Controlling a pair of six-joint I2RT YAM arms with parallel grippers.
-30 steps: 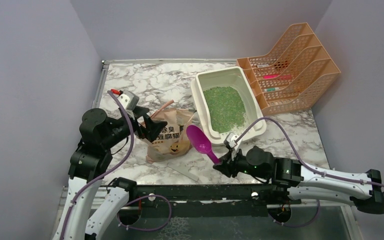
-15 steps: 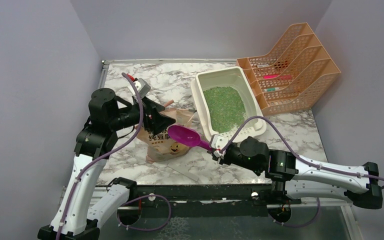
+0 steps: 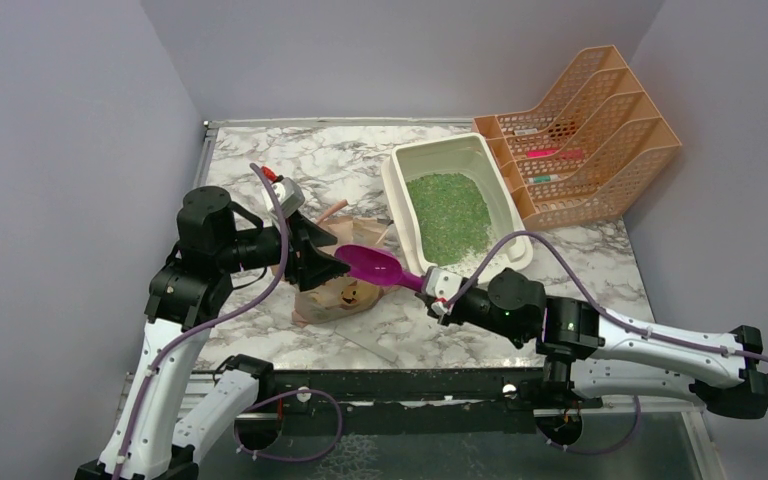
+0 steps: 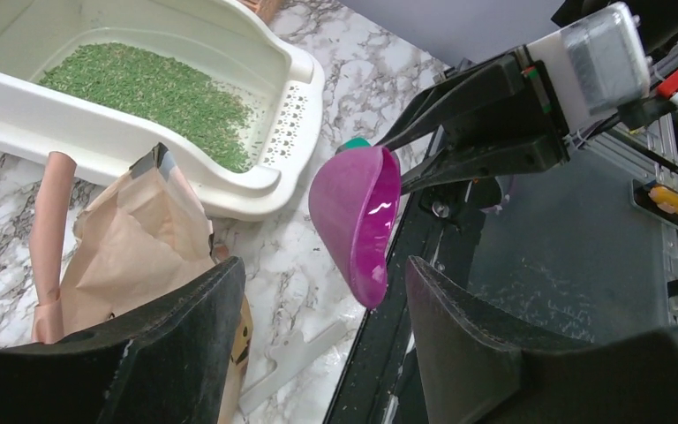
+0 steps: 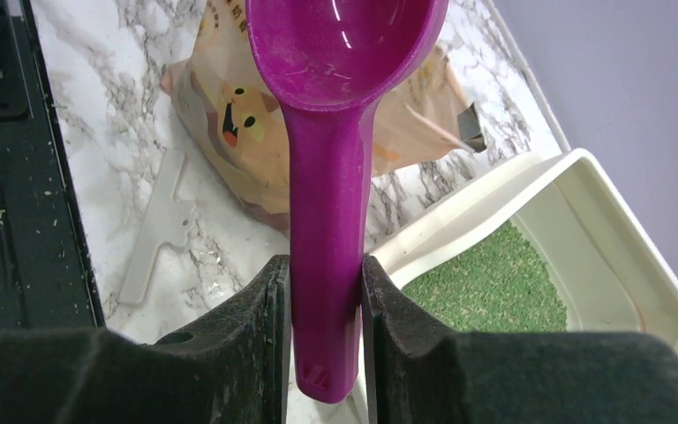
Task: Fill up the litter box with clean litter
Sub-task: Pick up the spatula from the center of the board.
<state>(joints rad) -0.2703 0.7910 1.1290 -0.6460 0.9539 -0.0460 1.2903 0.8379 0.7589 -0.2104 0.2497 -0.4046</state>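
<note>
The cream-white litter box [image 3: 396, 186] stands at the back right of the marble table with green clean litter [image 3: 448, 215] spread in it; both also show in the left wrist view [image 4: 293, 84] [image 4: 146, 87] and the right wrist view [image 5: 622, 252] [image 5: 494, 287]. My right gripper [image 3: 436, 297] is shut on the handle of the magenta scoop [image 3: 368, 265] [image 5: 331, 177], whose empty bowl hangs above the tan paper bag [image 3: 345, 293] [image 5: 229, 124]. My left gripper [image 3: 322, 262] [image 4: 322, 283] is open, right beside the scoop bowl [image 4: 357, 212] and over the bag [image 4: 132, 238].
An orange mesh file rack [image 3: 585, 135] stands right of the litter box. A flat white plastic piece [image 3: 368, 343] lies on the table near the front edge. The black front rail [image 3: 400, 385] runs below the table.
My right gripper has lifted the scoop higher over the bag. My left gripper has swung right to meet the scoop bowl.
</note>
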